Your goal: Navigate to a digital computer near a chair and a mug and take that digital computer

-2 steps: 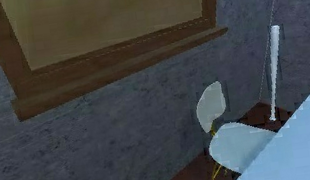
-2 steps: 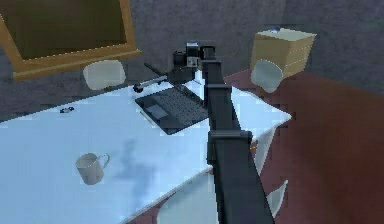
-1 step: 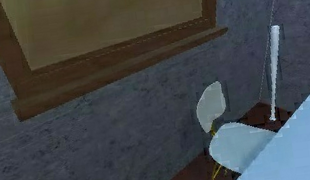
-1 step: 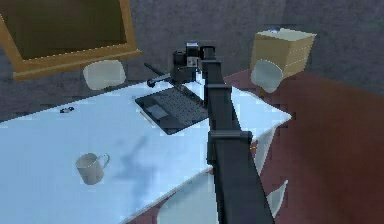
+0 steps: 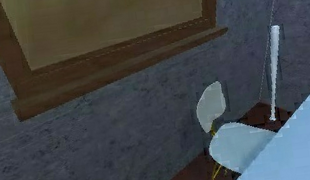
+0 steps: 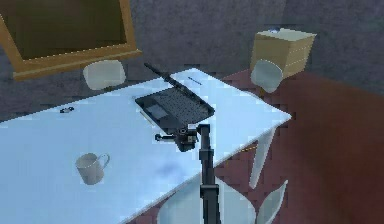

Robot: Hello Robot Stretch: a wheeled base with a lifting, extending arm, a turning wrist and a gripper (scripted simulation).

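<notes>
Grasp step: laptop (image 6: 172, 104) open at centre of table (image 6: 40, 150), mug (image 6: 92, 167) toward table's near edge. Gripper (image 6: 168, 137) at table's near edge, close to laptop; grip and load impossible to tell. Next calls for short reach, firm hold, lift.

We've got soft, even light here, kinda dim overall. The pale worktop (image 6: 50, 135) is the brightest bit, the wall (image 5: 109, 135) looks murky grey, and the floor (image 6: 330, 140) beside the worktop sits pretty dark.
</notes>
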